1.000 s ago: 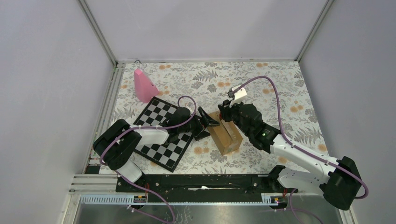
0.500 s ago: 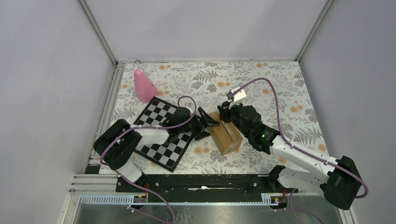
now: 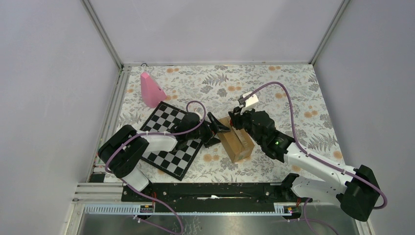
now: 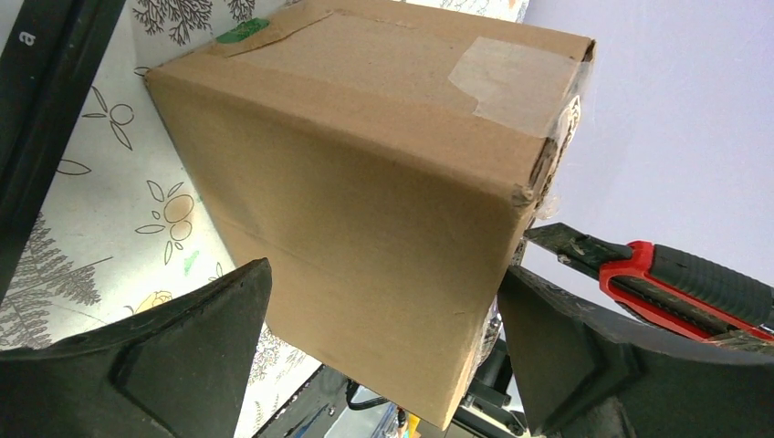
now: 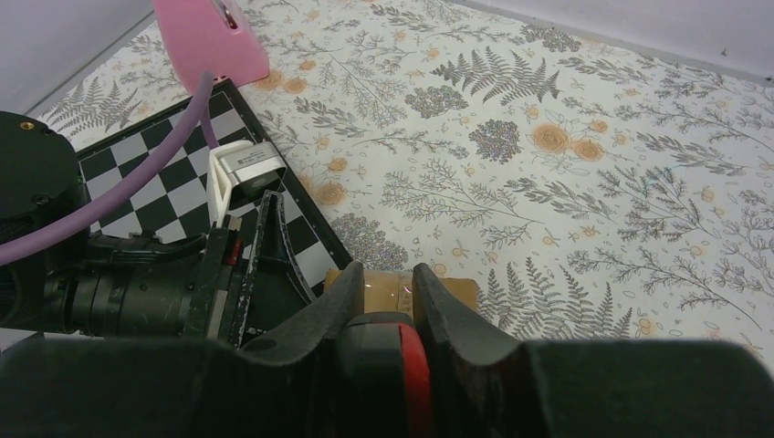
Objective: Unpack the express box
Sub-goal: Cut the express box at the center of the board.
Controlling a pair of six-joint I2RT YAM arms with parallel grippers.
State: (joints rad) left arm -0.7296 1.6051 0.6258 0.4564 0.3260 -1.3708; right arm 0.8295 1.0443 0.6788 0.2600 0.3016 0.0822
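Note:
The express box (image 3: 237,141), a small brown carton with taped seams, lies on the floral table between my arms. In the left wrist view the box (image 4: 365,173) fills the frame, with a green mark at its top corner. My left gripper (image 3: 218,128) is open, with its jaws at the box's left side, toward the far end. My right gripper (image 3: 238,119) is shut on a red and black utility knife (image 5: 394,360) just over the box's far end (image 5: 456,290). The knife's blade tip (image 4: 570,242) shows beside the box's taped corner.
A black and white chessboard (image 3: 169,144) lies left of the box under my left arm, and also shows in the right wrist view (image 5: 155,187). A pink cone-like object (image 3: 150,89) stands at the back left. White walls and metal rails enclose the table.
My right gripper with the knife has barely moved. The left arm and the box have not moved.

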